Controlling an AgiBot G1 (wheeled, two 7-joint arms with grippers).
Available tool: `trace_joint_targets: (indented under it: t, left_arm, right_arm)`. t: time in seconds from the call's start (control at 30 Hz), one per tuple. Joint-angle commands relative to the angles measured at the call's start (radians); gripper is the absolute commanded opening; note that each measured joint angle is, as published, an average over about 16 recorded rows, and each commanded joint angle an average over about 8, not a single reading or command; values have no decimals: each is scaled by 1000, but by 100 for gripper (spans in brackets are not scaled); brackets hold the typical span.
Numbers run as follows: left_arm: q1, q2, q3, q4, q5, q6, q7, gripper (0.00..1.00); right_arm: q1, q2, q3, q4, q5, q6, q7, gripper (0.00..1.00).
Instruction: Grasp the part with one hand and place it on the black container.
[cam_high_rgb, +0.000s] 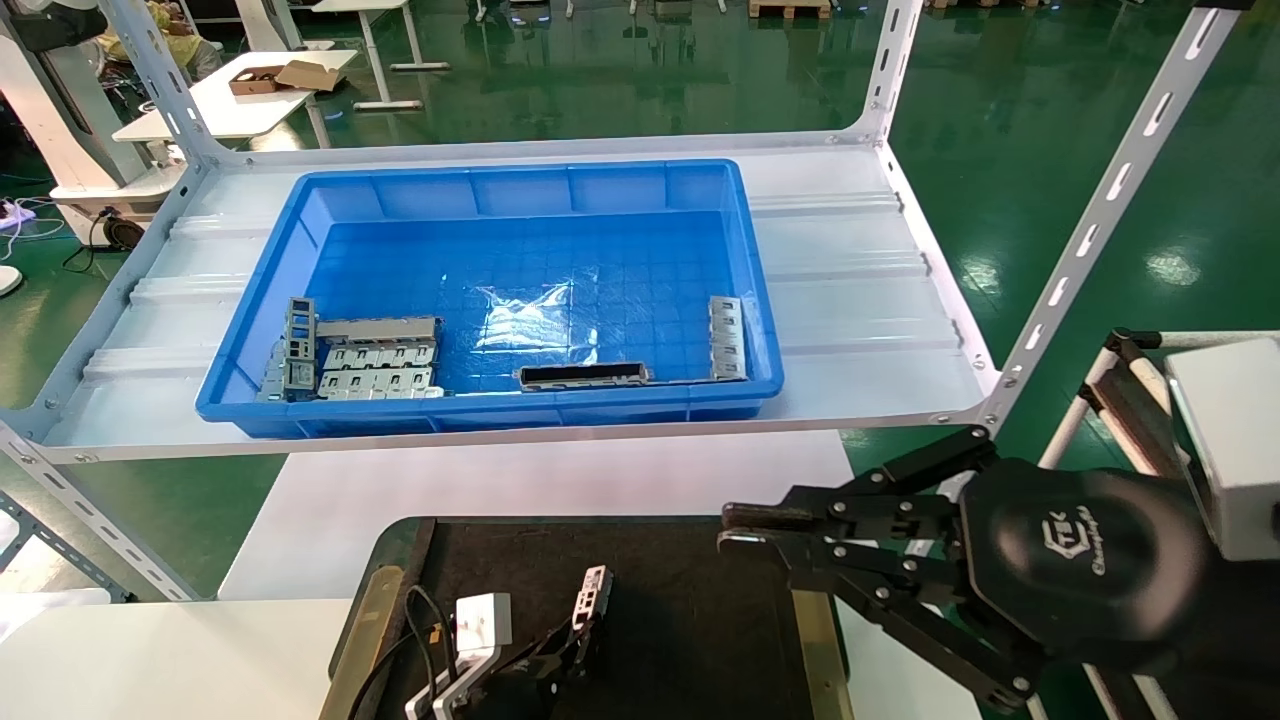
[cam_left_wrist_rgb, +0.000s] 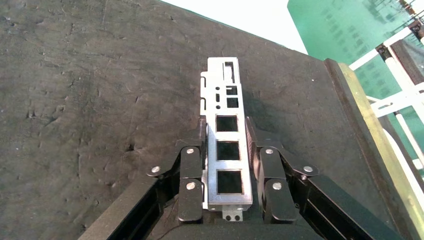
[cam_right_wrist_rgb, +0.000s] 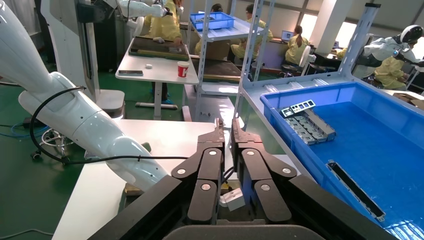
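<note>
The part (cam_left_wrist_rgb: 227, 150), a slim silver bar with square cut-outs, sits lengthwise between the pads of my left gripper (cam_left_wrist_rgb: 226, 125), which is opening. In the head view the part (cam_high_rgb: 592, 597) stands tilted just above the black container (cam_high_rgb: 700, 620), with my left gripper (cam_high_rgb: 575, 640) at the bottom edge. The container's dark surface (cam_left_wrist_rgb: 100, 100) fills the left wrist view, with a brass strip (cam_left_wrist_rgb: 370, 125) along one side. My right gripper (cam_high_rgb: 742, 530) hovers shut and empty over the container's right edge; it also shows in the right wrist view (cam_right_wrist_rgb: 225, 125).
A deep blue bin (cam_high_rgb: 500, 190) stands on the white shelf behind the container. It holds wide grey plates (cam_high_rgb: 380, 370), a dark channel piece (cam_high_rgb: 583, 375) and a slim grey piece (cam_high_rgb: 727, 337). Slotted shelf posts (cam_high_rgb: 1100, 210) rise at the corners.
</note>
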Motion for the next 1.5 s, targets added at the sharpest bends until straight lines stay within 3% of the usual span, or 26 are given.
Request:
trace_joint_targets:
  t: [0.03,0.37,0.6,0.87,1.0,1.5]
  left_arm:
    - [-2,2,8,-1,-7,-7,-4,100]
    - [-29,-73,44,-93,-19,-24,19,100]
    - [-64,-249,73,-234,-40,59,9,100]
    - [-146,-425,92,-361,-42,244,27,100]
    - [-164,-475,45,-368,-84,378,128,100]
    - [-69,-622,-229,-304,-385,797,697,100]
  right_arm:
    - [0,0,0,0,0,0,0,100]
    - [0,0,-1,0,0,0,0,100]
    - [0,0,-1,0,1,0,-1,100]
    - [0,1,-1,0,1,1,-1,100]
    - [0,1,-2,0,1,1,-1,100]
    - [1,1,-3,0,2,1,-1,100]
